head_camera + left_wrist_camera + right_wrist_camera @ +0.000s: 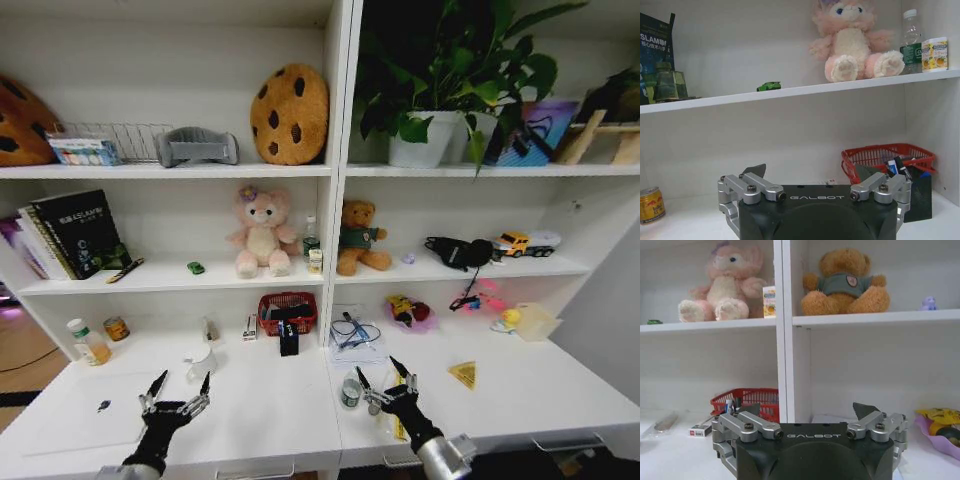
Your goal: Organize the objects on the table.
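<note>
While both grippers, left gripper [178, 390] and right gripper [385, 380], are held wide and empty above the table's [270, 420] front edge, nothing is judged organized yet.

Both claws — left [178, 388], right [384, 377] — spread above table [270, 420]

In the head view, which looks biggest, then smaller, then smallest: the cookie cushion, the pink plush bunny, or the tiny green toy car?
1. cookie cushion
2. pink plush bunny
3. green toy car

The cushion sits one shelf higher, but the gaps look clear.
</note>
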Controlling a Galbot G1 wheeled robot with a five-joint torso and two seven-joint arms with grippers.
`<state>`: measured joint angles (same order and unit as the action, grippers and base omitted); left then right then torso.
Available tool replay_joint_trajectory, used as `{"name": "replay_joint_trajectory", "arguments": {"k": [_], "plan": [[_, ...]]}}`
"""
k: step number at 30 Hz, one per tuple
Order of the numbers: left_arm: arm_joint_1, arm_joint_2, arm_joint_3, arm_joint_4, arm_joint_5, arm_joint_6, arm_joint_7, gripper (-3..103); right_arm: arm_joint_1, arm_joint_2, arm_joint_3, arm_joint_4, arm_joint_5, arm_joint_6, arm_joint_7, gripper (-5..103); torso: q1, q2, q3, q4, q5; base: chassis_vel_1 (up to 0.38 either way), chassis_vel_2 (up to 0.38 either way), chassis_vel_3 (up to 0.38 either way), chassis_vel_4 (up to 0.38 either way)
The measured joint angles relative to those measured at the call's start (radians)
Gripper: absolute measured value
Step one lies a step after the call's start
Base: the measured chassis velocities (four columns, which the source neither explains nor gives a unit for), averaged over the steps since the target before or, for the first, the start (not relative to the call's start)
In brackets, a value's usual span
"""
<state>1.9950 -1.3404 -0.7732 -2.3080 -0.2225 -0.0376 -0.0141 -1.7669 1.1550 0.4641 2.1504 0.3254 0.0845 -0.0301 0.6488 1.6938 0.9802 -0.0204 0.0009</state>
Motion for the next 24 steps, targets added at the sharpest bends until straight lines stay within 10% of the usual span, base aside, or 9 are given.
{"name": "replay_joint_trajectory", "arguments": {"k": [16, 24], "plan": [[0.021, -0.007, -0.004, 0.005, 0.013, 0.001, -0.002, 99, 0.155, -0.054, -0.144, -0.151, 0.002, -0.024, -0.01, 97, 0.0, 0.0, 0.0, 0.0, 0.0, 0.0, 0.0, 0.0, 0.0], [0.023, -0.015, -0.006, 0.004, 0.015, -0.001, -0.003, 100, 0.163, -0.053, -0.154, -0.169, -0.011, -0.014, -0.023, 79, 0.0, 0.0, 0.0, 0.0001, 0.0, 0.0, 0.0, 0.0, 0.0]]}}
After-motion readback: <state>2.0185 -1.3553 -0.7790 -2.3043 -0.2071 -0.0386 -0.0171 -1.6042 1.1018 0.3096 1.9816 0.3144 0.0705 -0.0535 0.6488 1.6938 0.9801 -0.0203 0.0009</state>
